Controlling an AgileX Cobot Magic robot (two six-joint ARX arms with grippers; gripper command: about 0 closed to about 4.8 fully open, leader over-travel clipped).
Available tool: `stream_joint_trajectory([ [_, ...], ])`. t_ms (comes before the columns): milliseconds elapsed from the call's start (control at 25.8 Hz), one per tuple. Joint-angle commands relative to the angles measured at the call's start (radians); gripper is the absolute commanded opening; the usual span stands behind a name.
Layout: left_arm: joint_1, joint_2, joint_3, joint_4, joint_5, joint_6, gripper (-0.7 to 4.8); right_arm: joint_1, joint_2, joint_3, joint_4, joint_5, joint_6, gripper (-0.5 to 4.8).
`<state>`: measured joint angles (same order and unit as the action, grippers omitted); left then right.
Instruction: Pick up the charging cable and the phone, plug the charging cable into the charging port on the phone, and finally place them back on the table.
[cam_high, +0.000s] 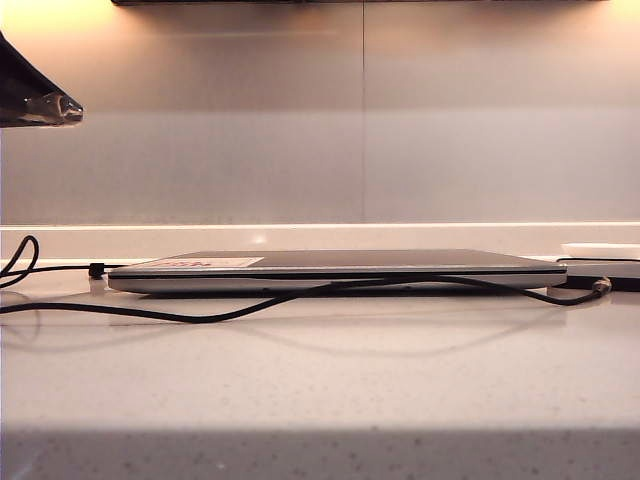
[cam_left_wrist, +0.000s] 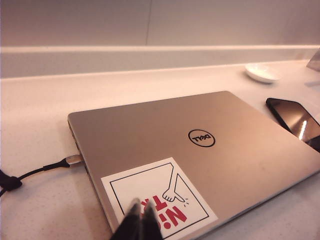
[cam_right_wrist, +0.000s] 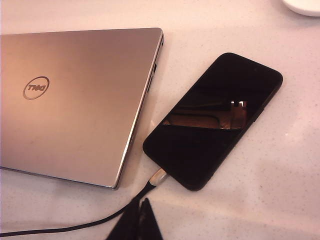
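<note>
Cable (cam_right_wrist: 75, 226) is seen plugged into phone (cam_right_wrist: 212, 120), both lying on table (cam_right_wrist: 280, 190). Left gripper (cam_left_wrist: 140, 212) and right gripper (cam_right_wrist: 142, 210) are closed, empty; arms should be cleared without snagging the cord.

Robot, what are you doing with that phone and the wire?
Nothing is being held right now. The phone lies flat on the table beside the closed laptop, and the cable has its silvery plug at the phone's end edge, apparently plugged in. The cable's other end goes into the laptop's side. Both grippers hover above with jaws shut and empty: the right gripper near the plug, the left gripper over the laptop's sticker.
</note>
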<state>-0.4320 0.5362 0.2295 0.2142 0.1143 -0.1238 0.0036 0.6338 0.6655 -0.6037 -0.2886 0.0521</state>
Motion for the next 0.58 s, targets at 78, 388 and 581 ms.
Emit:
stream_joint_trajectory([
  [78, 0.000, -0.001, -0.016, 0.057, 0.002, 0.004, -0.06, 0.000, -0.002, 0.004, 0.013, -0.002, 0.001, -0.05],
  [388, 0.061, -0.156, -0.021, 0.056, 0.002, 0.013, -0.06, 0.000, -0.002, 0.004, 0.013, -0.002, 0.001, -0.05],
  [581, 0.291, -0.315, -0.068, -0.004, 0.002, 0.020, -0.06, 0.000, -0.002, 0.004, 0.013, -0.002, 0.001, -0.05],
])
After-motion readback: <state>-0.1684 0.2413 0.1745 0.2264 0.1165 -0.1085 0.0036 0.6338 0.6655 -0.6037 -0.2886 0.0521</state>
